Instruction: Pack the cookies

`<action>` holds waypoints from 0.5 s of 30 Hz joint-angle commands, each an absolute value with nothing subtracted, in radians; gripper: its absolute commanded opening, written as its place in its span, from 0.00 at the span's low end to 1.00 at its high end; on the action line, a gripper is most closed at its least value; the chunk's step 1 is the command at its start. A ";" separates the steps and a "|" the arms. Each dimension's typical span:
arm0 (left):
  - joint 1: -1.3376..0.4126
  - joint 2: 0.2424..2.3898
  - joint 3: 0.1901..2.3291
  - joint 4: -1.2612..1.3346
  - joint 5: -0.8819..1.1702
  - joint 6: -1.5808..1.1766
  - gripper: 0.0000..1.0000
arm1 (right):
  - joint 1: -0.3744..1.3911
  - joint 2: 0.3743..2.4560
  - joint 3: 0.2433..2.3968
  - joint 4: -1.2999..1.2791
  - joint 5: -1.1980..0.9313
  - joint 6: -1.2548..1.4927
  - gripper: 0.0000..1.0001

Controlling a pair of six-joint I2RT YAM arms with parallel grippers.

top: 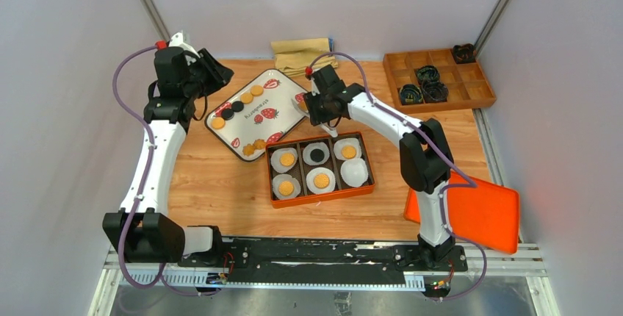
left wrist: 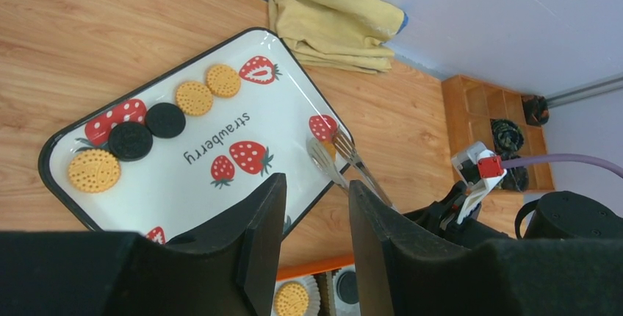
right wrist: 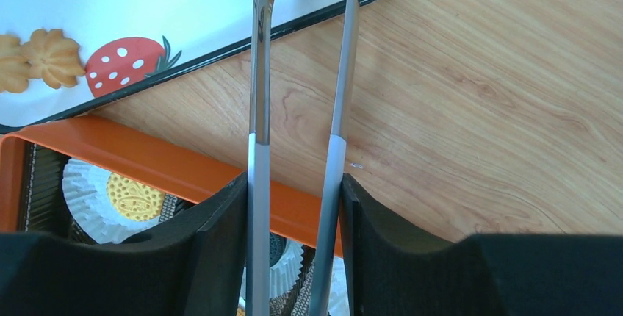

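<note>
Top view, counter: wood counter (top: 220, 198) carrying a strawberry-print tray (top: 283, 99) at centre and an orange box (top: 323, 198) just below and right of it.
Top view, cookies: a diagonal row of golden and black cookies (top: 247, 98) lies along the tray's upper-left side. A few more sit at its lower corner. Five sit singly in the box, in paper cups (top: 353, 173); the lower-right cup holds none.
Top view, left gripper: the left gripper (top: 217, 73) hangs over the tray's upper-left edge.
Top view, right gripper: the right gripper (top: 312, 110) is at the tray's right corner, just above the box.
Left wrist view, gripper: jaws apart, released, nothing between them.
Left wrist view, tray: two golden, two black and one larger golden cookie in a row at centre left. The tongs (left wrist: 345, 162) reach over the tray's right rim. A folded yellow cloth (left wrist: 330, 22) lies at top centre.
Right wrist view, gripper: clenched on the tongs, one finger pressing each arm from outside.
Right wrist view, cookies: a golden scalloped cookie lies between the tong tips at the top edge; contact cannot be told. Two more are at upper left, one in a cup at lower left.
</note>
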State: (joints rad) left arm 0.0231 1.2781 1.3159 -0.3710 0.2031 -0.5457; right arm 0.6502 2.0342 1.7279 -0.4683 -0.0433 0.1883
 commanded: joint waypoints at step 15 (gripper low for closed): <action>0.026 1.241 1.293 -0.342 0.223 -0.547 0.43 | 0.622 2.006 1.735 -0.511 -0.069 0.176 0.32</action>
State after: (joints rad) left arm 0.0231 1.2640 1.3094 -0.3603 0.2073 -0.5461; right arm 0.6361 2.0342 1.7260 -0.4877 -0.0467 0.1837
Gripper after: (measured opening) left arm 0.431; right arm 0.442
